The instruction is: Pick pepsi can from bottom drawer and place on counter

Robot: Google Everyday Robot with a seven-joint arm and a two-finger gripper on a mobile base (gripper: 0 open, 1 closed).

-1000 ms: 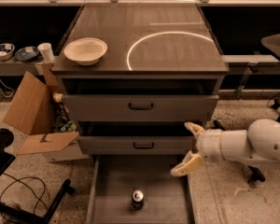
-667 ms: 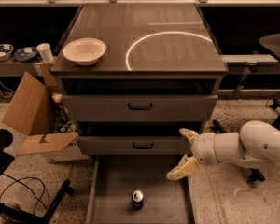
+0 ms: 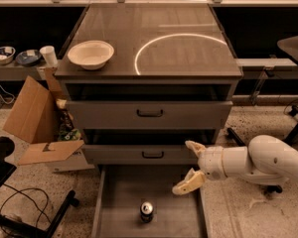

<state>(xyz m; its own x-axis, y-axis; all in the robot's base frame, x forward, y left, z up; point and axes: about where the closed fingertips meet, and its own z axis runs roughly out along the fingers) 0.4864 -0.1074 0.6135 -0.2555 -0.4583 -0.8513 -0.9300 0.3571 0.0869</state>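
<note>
Can: I'm looking at the pepsi can (image 3: 147, 212) standing on the floor of the bottom drawer (image 3: 117, 197). It's sitting about mid-width, down near the bottom edge of the view.
Can axis: the long axis is running straight up and down, with the silver top and tab facing up at the camera. I can't tell which way the label is turning.
Gripper: the gripper (image 3: 191, 165) is hanging over the back right part of the open drawer, just in front of the lower drawer front (image 3: 139, 154). It's up and to the right of the can, not touching it.
Fingers: they're spread wide apart with nothing between them. One fingertip (image 3: 193, 146) is sitting up by the lower drawer front and the other is lower, over the drawer's floor, inside the right wall.
Arm: the white arm (image 3: 268, 160) is coming in from the right side.
Drawer room: low walls are running down the left and right, and grey floor is showing on every side of the can. The front edge is getting cut off by the view.
Counter: the counter (image 3: 188, 24) is the glossy dark top above, with a curved light reflection across its middle and right. A white bowl (image 3: 91, 54) is sitting near its left edge.
Room: speckled floor, an open cardboard box (image 3: 32, 115) left of the cabinet, a paper cup (image 3: 48, 56) on the low shelf behind it, and black cables (image 3: 10, 209) at bottom left.
</note>
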